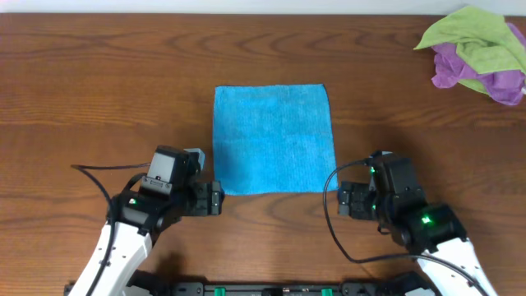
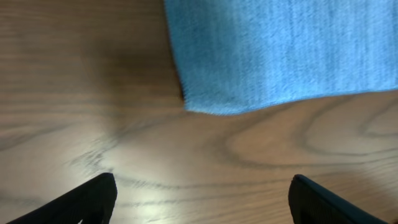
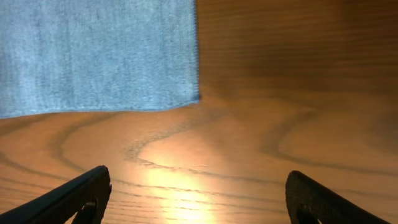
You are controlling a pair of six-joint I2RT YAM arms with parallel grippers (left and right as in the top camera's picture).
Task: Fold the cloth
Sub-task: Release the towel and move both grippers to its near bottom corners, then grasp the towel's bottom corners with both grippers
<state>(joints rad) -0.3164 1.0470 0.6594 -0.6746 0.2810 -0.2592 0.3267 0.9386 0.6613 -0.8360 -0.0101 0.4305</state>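
A blue cloth (image 1: 273,138) lies flat on the wooden table, roughly square. My left gripper (image 1: 215,198) sits just off its near left corner, open and empty; the left wrist view shows that corner (image 2: 211,102) ahead of the spread fingers (image 2: 202,199). My right gripper (image 1: 345,200) sits just off the near right corner, open and empty; the right wrist view shows that corner (image 3: 186,96) ahead of its spread fingers (image 3: 198,196). Neither gripper touches the cloth.
A heap of green and purple cloths (image 1: 479,54) lies at the table's far right corner. Black cables trail from both arms near the front edge (image 1: 333,222).
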